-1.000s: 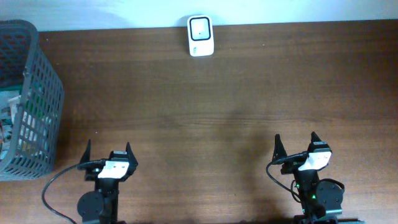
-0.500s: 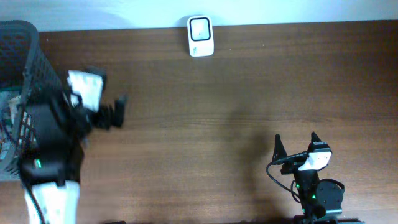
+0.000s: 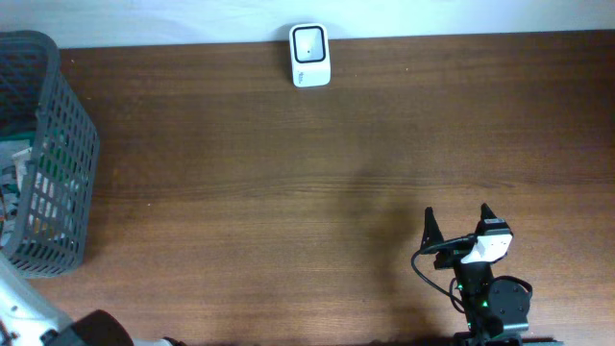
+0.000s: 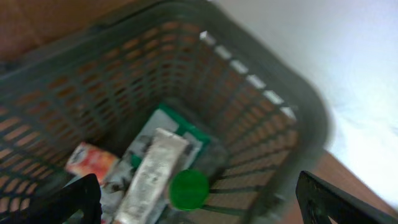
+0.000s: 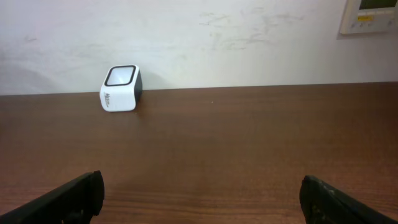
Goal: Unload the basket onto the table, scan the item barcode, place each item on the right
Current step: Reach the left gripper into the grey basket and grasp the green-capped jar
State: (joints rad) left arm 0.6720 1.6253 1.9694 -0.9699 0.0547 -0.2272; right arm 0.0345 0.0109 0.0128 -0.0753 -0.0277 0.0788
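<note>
**Dark wood table: items in the basket at left, scanner at the far edge, both grippers spread**

Brown wood table fills the overhead view, with a white wall along its far edge. At the far left a grey mesh basket stands on the table, partly cut off by the frame. Below it, in the near left corner, only a white and black part of the left arm shows.

The left wrist camera looks down into the basket from above, and its picture is blurred. The left gripper is above the basket with its fingers spread wide and nothing between them. Inside the basket lie the candidate items: an orange packet to the left, a pale tube lying lengthwise, a round green cap just beside the tube's near end, and a green-and-white packet under the tube. No barcode can be made out on any of them.

Near the middle of the far edge, close to the wall, stands the white scanner, its dark window facing up.

At the near right, the right gripper points toward the far edge, well apart from the scanner, fingers spread and empty. Its wrist view shows bare table ahead, the scanner at the upper left, and a pale wall panel at the upper right.
</note>
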